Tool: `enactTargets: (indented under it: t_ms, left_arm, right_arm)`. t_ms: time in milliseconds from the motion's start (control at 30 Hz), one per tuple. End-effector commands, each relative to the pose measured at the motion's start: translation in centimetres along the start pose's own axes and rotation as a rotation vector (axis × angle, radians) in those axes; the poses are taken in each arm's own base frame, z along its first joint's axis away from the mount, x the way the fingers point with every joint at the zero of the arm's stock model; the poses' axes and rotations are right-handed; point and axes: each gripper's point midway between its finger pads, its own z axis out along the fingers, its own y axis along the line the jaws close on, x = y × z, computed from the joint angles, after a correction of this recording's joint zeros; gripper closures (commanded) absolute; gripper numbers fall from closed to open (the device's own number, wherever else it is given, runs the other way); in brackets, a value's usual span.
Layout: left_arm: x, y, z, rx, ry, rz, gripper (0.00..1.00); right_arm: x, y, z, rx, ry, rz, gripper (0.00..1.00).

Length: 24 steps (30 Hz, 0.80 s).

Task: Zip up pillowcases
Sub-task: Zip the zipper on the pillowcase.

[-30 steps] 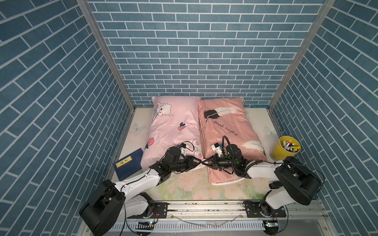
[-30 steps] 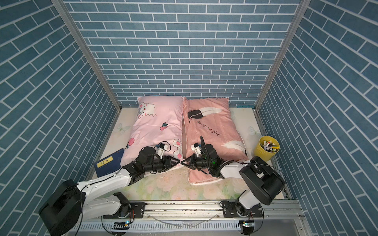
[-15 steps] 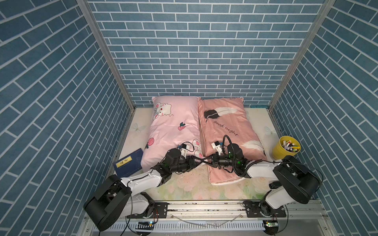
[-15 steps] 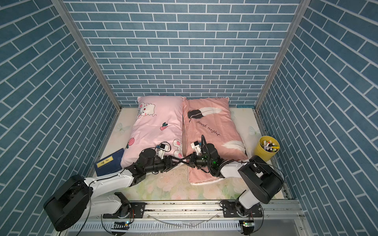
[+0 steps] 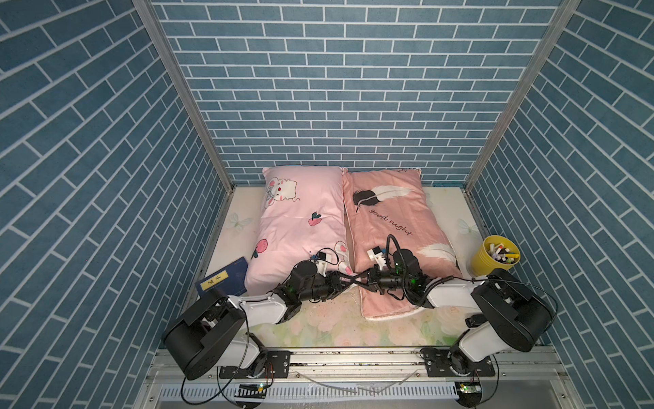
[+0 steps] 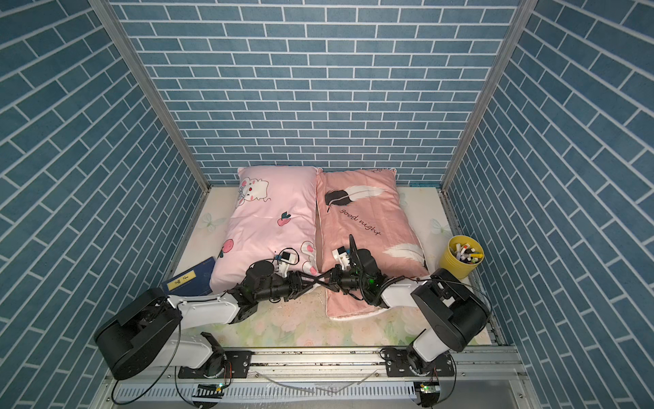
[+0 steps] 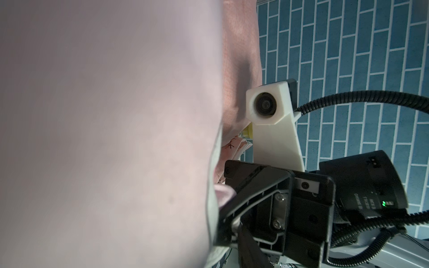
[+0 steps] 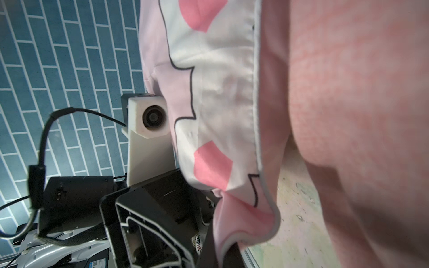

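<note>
The two pillowcases lie side by side on the bench, both stuffed and touching along their long edges. The light pink bunny pillowcase is on our left and the salmon feather pillowcase on our right. Both look soft, light and springy, so we expect the fabric to bunch and slide rather than hold a line. A zip will only run if the cloth beside it is pinned taut. The sensible hold is the near corner seam, where the cover is doubled and least slippery, with the other gripper on the pull tab. We cannot make out any slider in these views. The left gripper and right gripper meet, fingers crossing, at the near inner corner of the bunny pillowcase. The right gripper is closed, and in its wrist view the corner fabric draws down into it, so we judge that it pinches that corner. The left gripper's fingers are hidden by cloth, so we cannot tell how its jaws stand. A yellow cup near the feather pillowcase's near right corner holds a bundle of markers. A blue book lies just beside the bunny pillowcase.
</note>
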Motion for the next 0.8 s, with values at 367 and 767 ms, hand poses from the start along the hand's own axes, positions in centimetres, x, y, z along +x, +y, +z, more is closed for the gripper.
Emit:
enactTargets:
  t_ms: [367,767]
  left_arm:
    - [0.47,0.45,-0.07,-0.023,0.012,-0.007,0.71]
    - [0.54,0.76,-0.19,-0.038,0.012,-0.007,0.73]
  right_arm:
    - [0.32,-0.99,-0.66,0.075,0.000,-0.043,1.00]
    - [0.86,-1.50,-0.33,0.080,0.021,-0.020,0.93]
